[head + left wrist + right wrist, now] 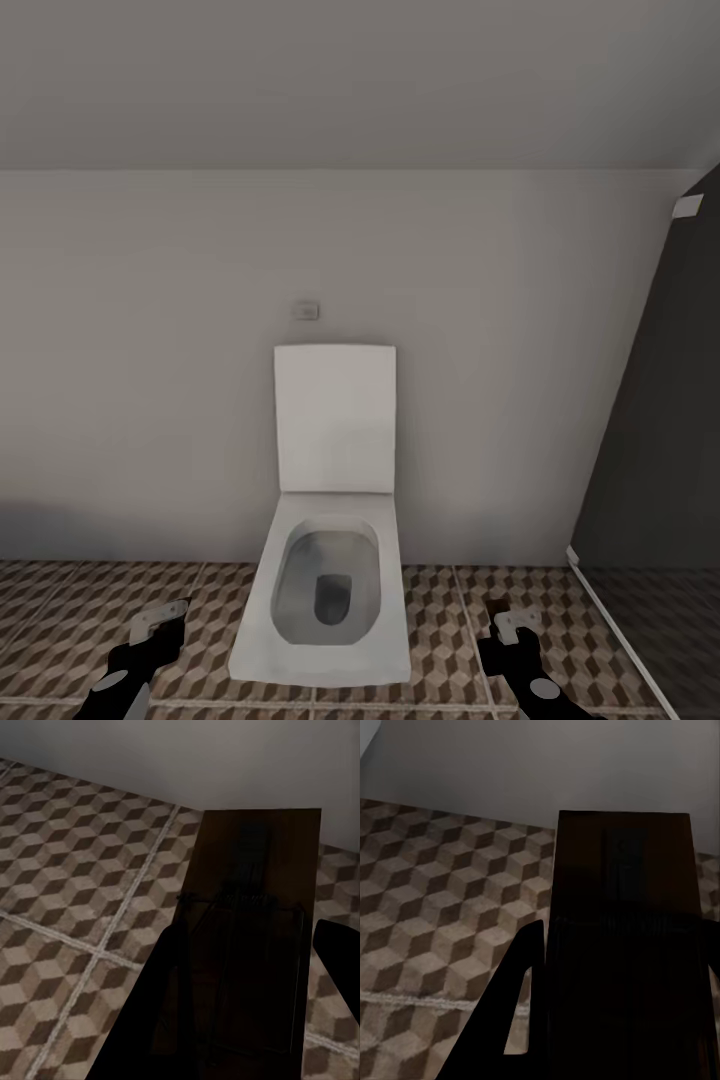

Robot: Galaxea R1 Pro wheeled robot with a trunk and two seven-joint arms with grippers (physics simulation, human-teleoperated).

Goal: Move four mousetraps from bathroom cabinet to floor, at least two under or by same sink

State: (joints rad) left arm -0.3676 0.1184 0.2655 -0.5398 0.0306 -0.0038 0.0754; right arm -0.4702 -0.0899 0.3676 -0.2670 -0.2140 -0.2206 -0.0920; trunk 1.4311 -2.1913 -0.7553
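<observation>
- Two mousetraps are in hand, one per gripper, so I judge the task partway: neither carried trap is on the bathroom floor (90, 600) yet, and the other two are not where I can see them, nor are the cabinet and sink.
- Head view: the robot faces a white toilet (325, 585) with its lid up against the pale wall (150, 350); its bowl is empty apart from the dark drain. The left gripper (160, 625) and right gripper (512, 628) sit low at either side over the cube-patterned tiles.
- Left wrist view: the left gripper's dark fingers (161, 1005) clamp a brown mousetrap (251, 937), wire spring uppermost, above the tiles.
- Right wrist view: the right gripper's fingers (510, 1020) hold the second mousetrap (622, 945), which is in deep shadow, above the floor near the wall.
- Left to do, by my reckoning: find the sink and set these down beside it.
</observation>
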